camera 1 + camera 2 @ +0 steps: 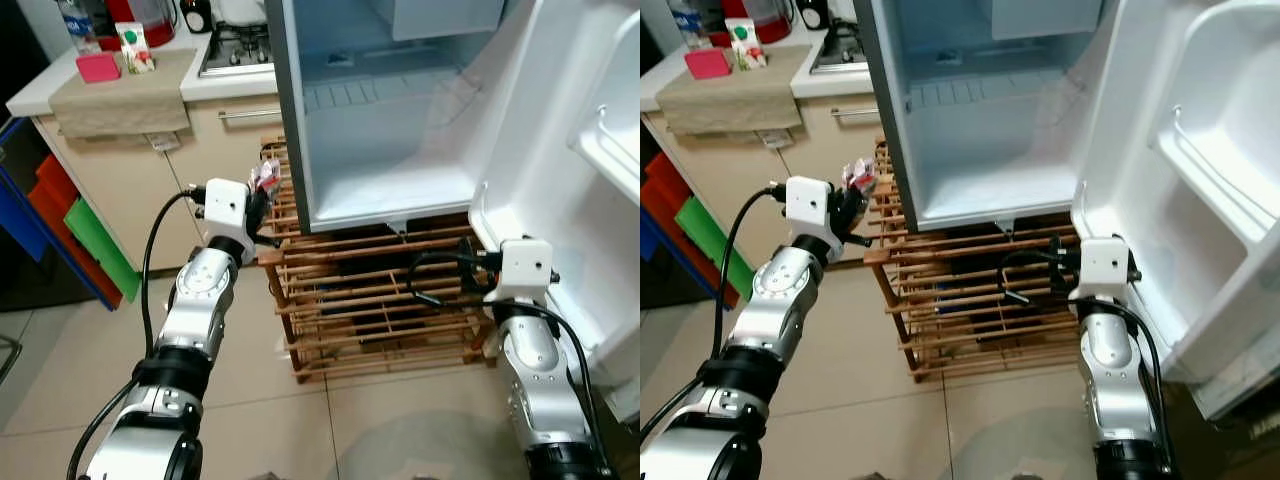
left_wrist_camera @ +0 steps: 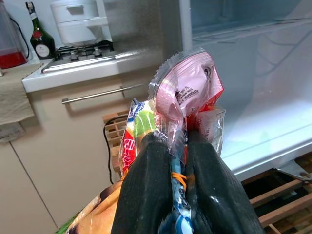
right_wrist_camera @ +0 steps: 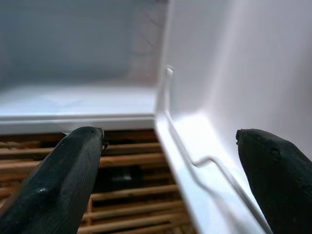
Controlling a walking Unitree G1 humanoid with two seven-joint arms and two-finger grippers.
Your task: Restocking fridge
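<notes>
Left wrist view: left tool (image 2: 179, 146) clamped on snack packets (image 2: 187, 97) beside open fridge (image 1: 390, 120).

1. Both eye views are evenly lit and fairly sharp, with no motion blur.
2. The fridge (image 1: 400, 110) interior glows a cool, pale blue; its white door (image 1: 1180, 170) is bright and nearly washed out.
3. The space beneath the wooden rack (image 1: 380, 300) lies in shadow.
4. In the left wrist view, the plastic bag (image 2: 187, 95) catches small glints, and the nearby black fingers (image 2: 146, 195) are soft.
5. In the right wrist view, the fingers (image 3: 53, 185) are fairly sharp and the white door shelf (image 3: 204, 161) is glary.
</notes>
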